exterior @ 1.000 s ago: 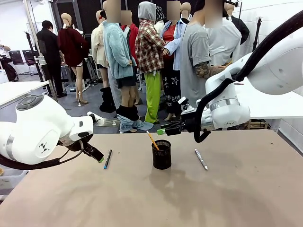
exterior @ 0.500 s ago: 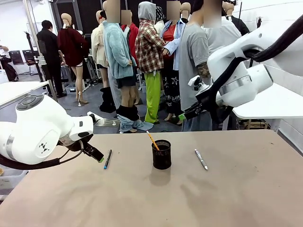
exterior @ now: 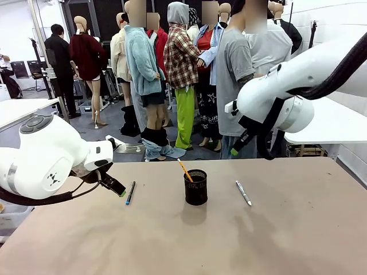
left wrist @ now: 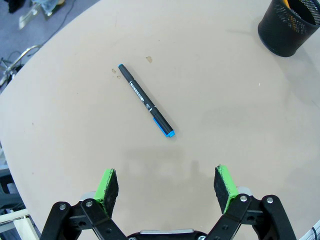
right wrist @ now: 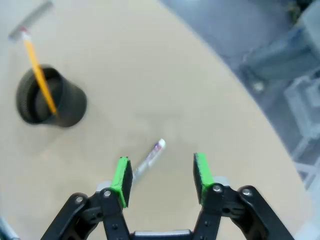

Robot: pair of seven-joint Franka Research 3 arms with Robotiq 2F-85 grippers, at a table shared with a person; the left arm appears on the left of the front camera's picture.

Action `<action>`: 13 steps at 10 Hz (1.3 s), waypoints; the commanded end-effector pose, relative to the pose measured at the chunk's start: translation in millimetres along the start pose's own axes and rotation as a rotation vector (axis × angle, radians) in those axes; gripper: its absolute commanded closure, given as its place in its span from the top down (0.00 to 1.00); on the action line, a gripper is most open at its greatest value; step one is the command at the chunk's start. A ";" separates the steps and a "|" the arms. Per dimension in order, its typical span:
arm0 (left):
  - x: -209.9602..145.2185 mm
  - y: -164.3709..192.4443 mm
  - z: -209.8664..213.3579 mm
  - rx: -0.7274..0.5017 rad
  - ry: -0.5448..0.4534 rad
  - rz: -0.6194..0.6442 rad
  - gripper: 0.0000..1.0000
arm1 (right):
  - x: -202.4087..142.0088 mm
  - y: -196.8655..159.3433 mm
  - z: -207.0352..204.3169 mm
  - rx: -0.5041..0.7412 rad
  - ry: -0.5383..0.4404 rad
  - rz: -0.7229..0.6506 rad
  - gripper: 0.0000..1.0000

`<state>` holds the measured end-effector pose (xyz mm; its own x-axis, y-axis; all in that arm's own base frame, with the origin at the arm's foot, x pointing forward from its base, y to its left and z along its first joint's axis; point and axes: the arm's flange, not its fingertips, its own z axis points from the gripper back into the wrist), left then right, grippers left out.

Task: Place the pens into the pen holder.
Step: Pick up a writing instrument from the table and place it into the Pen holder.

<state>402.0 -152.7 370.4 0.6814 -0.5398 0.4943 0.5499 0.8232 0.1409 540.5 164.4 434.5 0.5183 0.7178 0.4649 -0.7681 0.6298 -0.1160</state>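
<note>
The black mesh pen holder (exterior: 195,187) stands in the middle of the bench (exterior: 172,240), an orange pen (exterior: 184,170) leaning inside. The bench is plain tan; people (exterior: 183,69) stand beyond its far edge. The blue-ended pen (left wrist: 146,100) lies left of the holder, ahead of the spread, empty left pincer (left wrist: 166,184). The silver pen (right wrist: 148,159) lies right, beneath the right pincer (right wrist: 161,177), parted and empty.

holder (exterior: 195,187) between two pens (exterior: 130,192), third pen (exterior: 184,170) inside

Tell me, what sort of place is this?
Probably a robotics lab or test hall. A white robot arm and a second arm share a plain table holding a pen cup and two loose pens; a person stands beyond it.
</note>
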 end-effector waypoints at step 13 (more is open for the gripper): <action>-0.3 1.7 0.8 0.000 -0.002 0.004 1.00 | -11.0 49.9 -85.2 -0.089 0.466 -0.264 0.62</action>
<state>402.1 -152.6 370.4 0.6815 -0.5397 0.4942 0.5497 0.8233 0.1411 531.1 207.5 357.7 0.8023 0.5964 0.0268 -0.5899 0.7989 -0.1178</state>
